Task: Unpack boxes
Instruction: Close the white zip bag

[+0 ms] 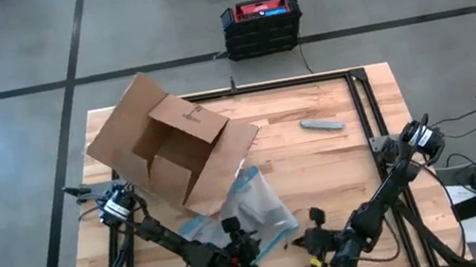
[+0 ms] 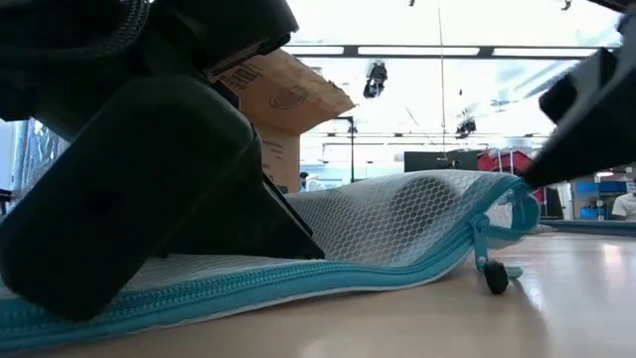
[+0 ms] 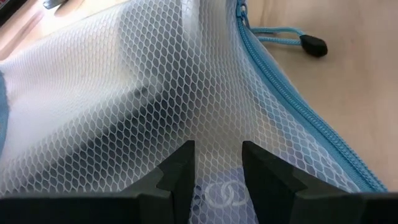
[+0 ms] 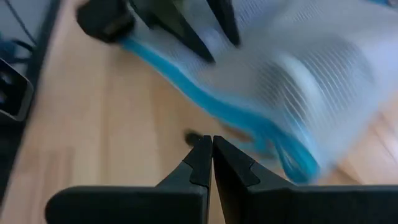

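Cardboard box sits ahead; my left gripper pinches the mesh pouch, could slip; right gripper clenched empty.

The high view looks straight down on the whole table, the low view looks level from its near edge, and both wrist views sit close over the mesh pouch, which all four share.

Mesh zip pouch, grey object, black crate
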Motion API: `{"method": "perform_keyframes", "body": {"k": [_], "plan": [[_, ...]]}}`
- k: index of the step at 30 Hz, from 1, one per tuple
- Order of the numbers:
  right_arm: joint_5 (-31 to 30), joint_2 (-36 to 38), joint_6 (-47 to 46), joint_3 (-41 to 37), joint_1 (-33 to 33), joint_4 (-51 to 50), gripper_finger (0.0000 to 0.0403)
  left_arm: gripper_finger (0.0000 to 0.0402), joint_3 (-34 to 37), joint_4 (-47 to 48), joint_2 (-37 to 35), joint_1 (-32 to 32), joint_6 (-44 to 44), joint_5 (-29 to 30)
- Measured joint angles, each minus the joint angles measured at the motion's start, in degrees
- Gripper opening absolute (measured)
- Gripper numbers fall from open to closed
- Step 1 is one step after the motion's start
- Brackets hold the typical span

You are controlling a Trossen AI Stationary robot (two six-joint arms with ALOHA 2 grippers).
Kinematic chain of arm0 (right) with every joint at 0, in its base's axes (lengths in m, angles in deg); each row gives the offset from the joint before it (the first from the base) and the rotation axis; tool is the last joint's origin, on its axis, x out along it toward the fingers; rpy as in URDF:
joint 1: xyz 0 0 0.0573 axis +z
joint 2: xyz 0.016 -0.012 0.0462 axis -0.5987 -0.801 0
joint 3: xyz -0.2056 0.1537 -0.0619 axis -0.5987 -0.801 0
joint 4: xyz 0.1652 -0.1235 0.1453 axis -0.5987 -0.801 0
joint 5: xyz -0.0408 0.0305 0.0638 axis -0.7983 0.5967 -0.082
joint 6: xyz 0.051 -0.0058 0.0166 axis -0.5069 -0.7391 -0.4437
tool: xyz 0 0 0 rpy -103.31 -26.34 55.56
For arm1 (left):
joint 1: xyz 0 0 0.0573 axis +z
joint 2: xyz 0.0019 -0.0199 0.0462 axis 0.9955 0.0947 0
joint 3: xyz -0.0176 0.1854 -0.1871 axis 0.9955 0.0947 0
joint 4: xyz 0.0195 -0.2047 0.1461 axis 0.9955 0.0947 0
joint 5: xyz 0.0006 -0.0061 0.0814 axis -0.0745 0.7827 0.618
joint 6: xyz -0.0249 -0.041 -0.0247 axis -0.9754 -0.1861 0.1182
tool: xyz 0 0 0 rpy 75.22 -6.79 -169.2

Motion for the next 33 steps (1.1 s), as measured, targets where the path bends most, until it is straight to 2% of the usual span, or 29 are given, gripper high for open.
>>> {"method": "perform_keyframes", "body": {"k": [7, 12, 15, 22, 25, 30, 33], "plan": [[-0.17, -4.8, 0.51, 0.4, -2.55, 2.27, 0.0, 0.0119, 0.02, -0.97, 0.07, -0.49, -0.09, -0.06], [5.69, -5.76, -1.36, 0.45, -2.6, 0.01, 0.0, 0.0119, -0.04, -0.22, 0.09, -0.63, -0.18, -0.1], [6.4, -4.61, -4.56, 0.56, -1.47, -4.91, 0.0, 0.0119, -0.09, 0.66, 0.07, -0.87, -0.24, -0.08], [8.64, 1.57, -14.98, 0.35, 0.78, -24.99, 0.0, 0.0119, -0.09, 3.16, -0.02, -2.51, -0.3, -0.5], [8.5, 3.85, -18.14, 0.29, 1.16, -30.3, 0.0, 0.0119, -0.07, 3.88, -0.03, -3.6, -0.39, -0.62], [8.21, 5.74, -15.7, 0.32, 1.3, -26.19, 0.0, 0.0119, -0.09, 5.33, -0.62, -4.22, -0.46, -1.52], [8.04, 5.54, -9.95, 0.3, 1.27, -19.22, 0.0, 0.0119, 0.03, 6.41, -1.46, -4.32, -0.46, -1.17]]}}
